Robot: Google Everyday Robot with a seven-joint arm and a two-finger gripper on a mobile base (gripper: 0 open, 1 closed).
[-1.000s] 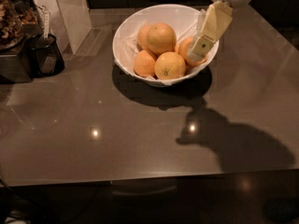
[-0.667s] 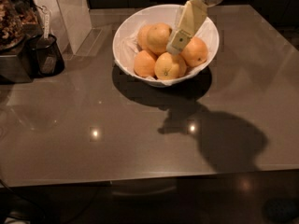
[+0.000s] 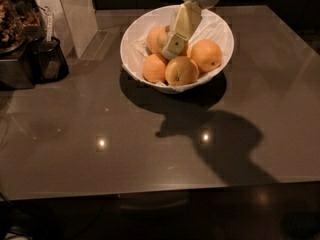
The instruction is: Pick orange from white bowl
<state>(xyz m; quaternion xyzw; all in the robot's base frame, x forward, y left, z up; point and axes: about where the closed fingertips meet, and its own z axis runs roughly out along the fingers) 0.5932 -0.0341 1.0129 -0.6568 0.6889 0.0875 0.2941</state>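
The white bowl (image 3: 220, 26) with a white paper lining stands at the back middle of the dark glossy table. It holds several oranges. The large, paler orange (image 3: 155, 38) lies at the back left of the bowl, partly hidden. My gripper (image 3: 175, 46), cream-coloured, comes down from the top edge and sits right over this orange's right side, at the bowl's middle. A deeper orange with a dark stem dot (image 3: 206, 55) lies to the right, and two more lie in front (image 3: 181, 71) and front left (image 3: 153, 68).
A dark cup-like container (image 3: 49, 59) and a dark appliance with brownish contents (image 3: 15, 39) stand at the left edge. A pale upright panel (image 3: 75, 9) stands at the back left. The table's front edge (image 3: 160, 191) runs across the lower part.
My gripper has moved left across the bowl, from the right rim to the middle, and now covers part of the large back orange. The oranges and bowl have not moved.
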